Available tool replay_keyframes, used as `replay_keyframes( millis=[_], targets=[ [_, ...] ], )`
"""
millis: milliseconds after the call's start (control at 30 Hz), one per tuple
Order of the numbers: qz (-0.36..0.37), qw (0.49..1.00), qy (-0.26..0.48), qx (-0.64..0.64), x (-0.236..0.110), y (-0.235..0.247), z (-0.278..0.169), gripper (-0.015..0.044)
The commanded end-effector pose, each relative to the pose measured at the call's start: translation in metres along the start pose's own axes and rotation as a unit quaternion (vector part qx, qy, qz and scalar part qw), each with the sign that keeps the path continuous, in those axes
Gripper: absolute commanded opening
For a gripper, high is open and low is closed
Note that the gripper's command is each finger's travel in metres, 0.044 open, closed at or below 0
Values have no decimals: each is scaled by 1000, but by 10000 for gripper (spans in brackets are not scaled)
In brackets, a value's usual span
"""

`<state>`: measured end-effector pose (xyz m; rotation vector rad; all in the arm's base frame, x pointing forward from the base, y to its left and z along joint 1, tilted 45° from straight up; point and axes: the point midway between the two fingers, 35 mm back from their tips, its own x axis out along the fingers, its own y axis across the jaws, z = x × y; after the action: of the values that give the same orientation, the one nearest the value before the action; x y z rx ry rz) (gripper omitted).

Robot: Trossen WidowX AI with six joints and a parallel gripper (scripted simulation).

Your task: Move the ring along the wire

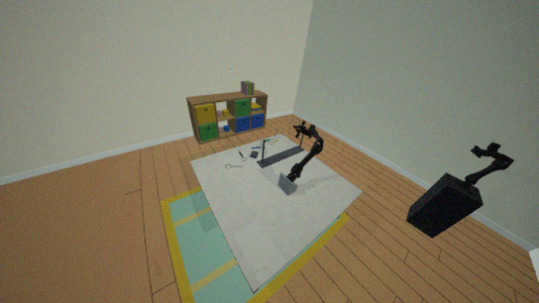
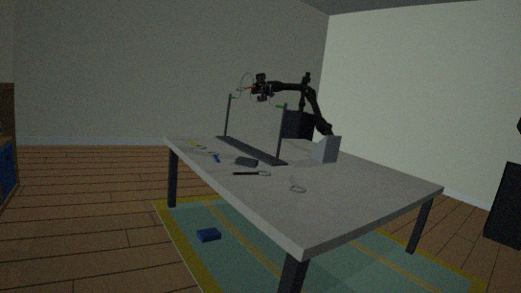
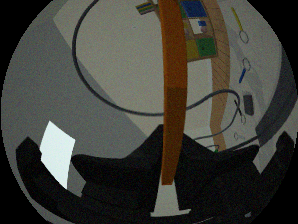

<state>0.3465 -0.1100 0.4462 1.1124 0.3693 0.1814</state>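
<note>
End effector [image 2: 257,89] clamped on orange handle [image 3: 170,76]; handle long axis runs 12–6 o'clock in wrist view. Ring [image 2: 245,81] at handle's far tip, raised mid-span above both posts. Wire-through-ring clearance too small to tell.

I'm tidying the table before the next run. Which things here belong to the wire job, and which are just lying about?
Part of the job:
- ring with its orange handle, held in the shut claw
- wire
- two posts on the dark base

Just lying about:
- magnifying glass
- loose ring
- dark block
- blue-handled magnifying glass
- blue block on the floor
</note>
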Motion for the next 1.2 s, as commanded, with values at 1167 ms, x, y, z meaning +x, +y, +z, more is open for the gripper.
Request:
replay_keyframes(
  millis=[1167],
  targets=[
    [-98, 981, 3, -166, -1, -5, 3, -150]
  ],
)
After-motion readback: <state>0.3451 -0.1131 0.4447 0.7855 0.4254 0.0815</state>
